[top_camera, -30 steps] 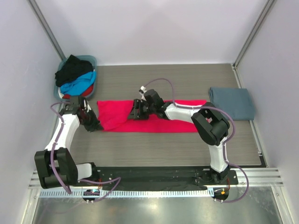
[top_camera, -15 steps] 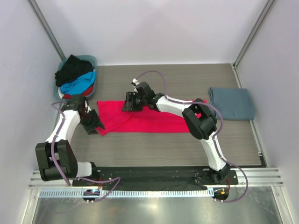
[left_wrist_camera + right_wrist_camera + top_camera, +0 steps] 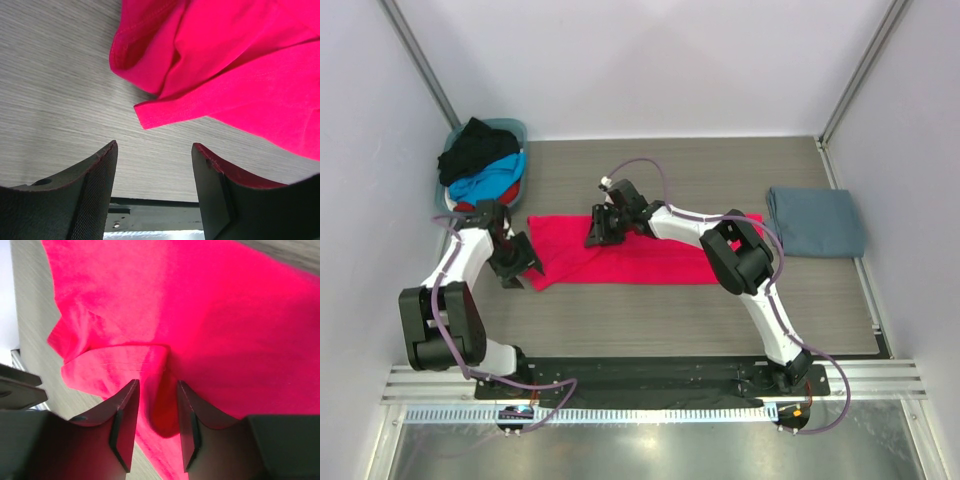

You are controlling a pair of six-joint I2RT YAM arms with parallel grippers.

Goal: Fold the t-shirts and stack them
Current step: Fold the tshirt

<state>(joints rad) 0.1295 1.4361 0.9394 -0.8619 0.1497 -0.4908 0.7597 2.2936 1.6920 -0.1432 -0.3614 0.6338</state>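
Left claw point(image 3: 154, 150): spread, empty; pink shirt point(image 3: 240, 70) hem just ahead of tips, apart. Right claw point(image 3: 157, 390): half-closed astride fold of pink shirt; pinching or not, cannot tell. Grey shirt point(image 3: 817, 222) folded, well to its right.

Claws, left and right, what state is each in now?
Left claw: open, empty.
Right claw: straddles a fold of the pink shirt; grip cannot be told.

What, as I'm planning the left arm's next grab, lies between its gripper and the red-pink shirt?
Nothing visible. Only bare table separates the open left gripper from the red-pink shirt, whose hem lies just ahead.
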